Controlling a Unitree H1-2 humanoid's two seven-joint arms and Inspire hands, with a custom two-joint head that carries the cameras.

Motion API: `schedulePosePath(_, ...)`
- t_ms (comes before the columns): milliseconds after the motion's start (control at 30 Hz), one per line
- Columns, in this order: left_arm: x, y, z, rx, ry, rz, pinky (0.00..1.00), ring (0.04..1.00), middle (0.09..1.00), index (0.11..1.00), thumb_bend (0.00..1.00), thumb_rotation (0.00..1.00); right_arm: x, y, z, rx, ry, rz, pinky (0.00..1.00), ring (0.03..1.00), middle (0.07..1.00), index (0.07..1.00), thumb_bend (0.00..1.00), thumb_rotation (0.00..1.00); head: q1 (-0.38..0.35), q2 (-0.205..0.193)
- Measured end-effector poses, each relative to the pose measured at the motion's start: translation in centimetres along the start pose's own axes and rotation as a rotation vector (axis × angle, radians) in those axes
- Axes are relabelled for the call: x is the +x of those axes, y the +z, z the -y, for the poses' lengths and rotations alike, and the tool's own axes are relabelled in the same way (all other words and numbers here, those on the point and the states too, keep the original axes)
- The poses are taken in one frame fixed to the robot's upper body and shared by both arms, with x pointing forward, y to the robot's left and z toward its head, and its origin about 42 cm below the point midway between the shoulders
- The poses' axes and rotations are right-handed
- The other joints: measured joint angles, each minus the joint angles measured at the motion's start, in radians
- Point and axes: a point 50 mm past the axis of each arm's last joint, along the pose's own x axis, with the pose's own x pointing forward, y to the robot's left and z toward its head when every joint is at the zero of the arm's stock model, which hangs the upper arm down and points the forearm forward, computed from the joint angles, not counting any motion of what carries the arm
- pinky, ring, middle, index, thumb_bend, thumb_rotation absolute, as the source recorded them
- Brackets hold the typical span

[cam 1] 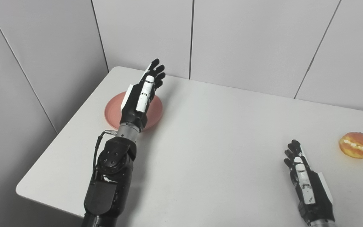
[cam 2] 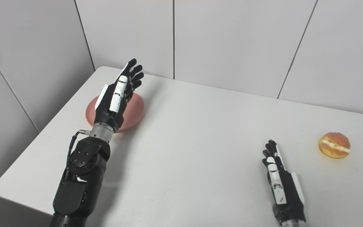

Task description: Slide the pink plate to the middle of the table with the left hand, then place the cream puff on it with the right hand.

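Observation:
A pink plate (cam 1: pixel 113 111) lies near the table's far left corner. My left hand (cam 1: pixel 142 93) reaches out above it, fingers straight and apart, open, holding nothing; it covers the plate's middle, and whether it touches the plate I cannot tell. A golden cream puff (cam 1: pixel 355 145) with a white filling line sits at the right side of the table. My right hand (cam 1: pixel 304 176) rests low at the front right, open, fingers extended, left of and nearer than the puff, apart from it.
The white table (cam 1: pixel 216 142) has its left edge and rounded front-left corner close to my left forearm. Grey wall panels (cam 1: pixel 247 41) stand right behind the table's far edge and along the left side.

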Motion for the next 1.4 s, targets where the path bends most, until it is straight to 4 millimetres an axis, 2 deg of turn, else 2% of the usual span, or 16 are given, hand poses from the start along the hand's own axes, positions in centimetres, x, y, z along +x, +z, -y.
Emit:
schedulePosePath(300,1.0,1.2,-2.5,-0.017,0.060,0.038,0.96,0.938,0.958,0.941,0.47,1.00,0.0,0.1,0.0,0.000,-0.002,0.002,1.00,0.988,1.000,1.000,0.18,1.00,0.002,0.000)
schedulePosePath(500,1.5,1.3,-5.0,0.012,0.102,0.032,0.99,0.967,0.974,0.964,0.47,1.00,0.0,0.1,0.0,0.000,-0.002,0.004,1.00,0.993,1.000,1.000,0.18,1.00,0.002,-0.003)
schedulePosePath(767,2.3,1.3,-7.6,0.020,0.158,0.021,0.97,0.961,0.976,0.959,0.46,1.00,0.0,0.1,0.0,0.002,-0.003,0.004,1.00,0.992,1.000,1.000,0.17,1.00,0.005,-0.014)
schedulePosePath(1133,2.1,0.3,-9.7,-0.030,0.230,0.006,0.97,0.964,0.969,0.951,0.45,1.00,0.0,0.1,0.1,0.010,-0.005,0.007,1.00,0.992,1.000,1.000,0.17,1.00,0.011,-0.018)
schedulePosePath(1400,2.1,-0.1,-10.6,-0.043,0.252,-0.011,0.99,0.974,0.977,0.960,0.44,1.00,0.0,0.2,0.1,0.010,-0.005,0.007,1.00,0.993,1.000,1.000,0.17,1.00,0.011,-0.014)
